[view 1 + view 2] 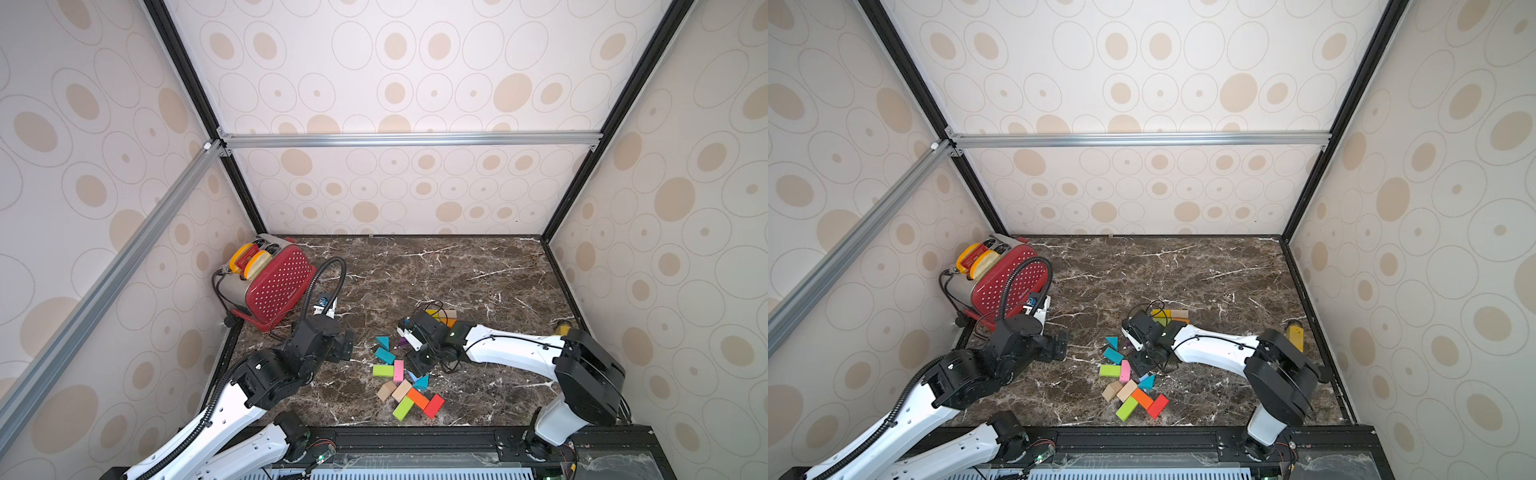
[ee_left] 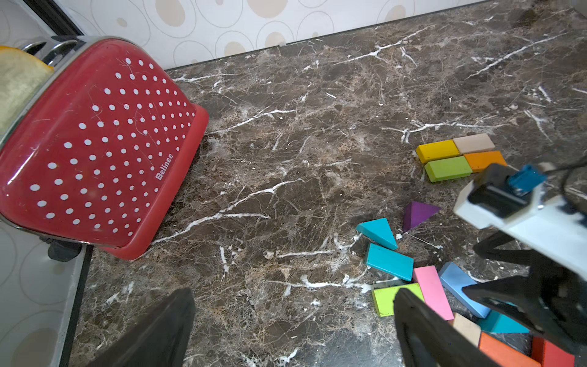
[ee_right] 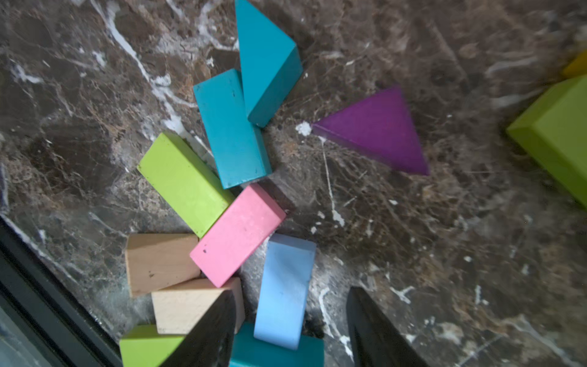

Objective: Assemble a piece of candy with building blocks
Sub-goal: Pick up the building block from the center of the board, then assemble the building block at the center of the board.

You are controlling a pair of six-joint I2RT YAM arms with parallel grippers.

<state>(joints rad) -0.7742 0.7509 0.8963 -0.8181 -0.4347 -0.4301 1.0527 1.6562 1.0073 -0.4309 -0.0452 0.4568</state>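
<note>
Four building blocks (image 2: 460, 155), yellow, tan, green and orange, lie joined as a flat rectangle (image 1: 442, 316). Nearer the front lies a loose pile (image 1: 401, 382) of teal, green, pink, tan, orange and red pieces, with a purple wedge (image 3: 378, 130) beside it. My right gripper (image 3: 292, 330) hangs over this pile, open. A light blue brick (image 3: 284, 286) lies between its fingers with a gap on each side, resting on a teal piece (image 3: 276, 354). My left gripper (image 2: 290, 333) is wide open over bare marble, left of the pile (image 1: 347, 351).
A red dotted toaster (image 1: 274, 282) stands at the back left against the wall, close behind my left arm. A yellow object (image 1: 1295, 332) sits by the right wall. Patterned walls enclose the marble table (image 1: 457, 270) on three sides.
</note>
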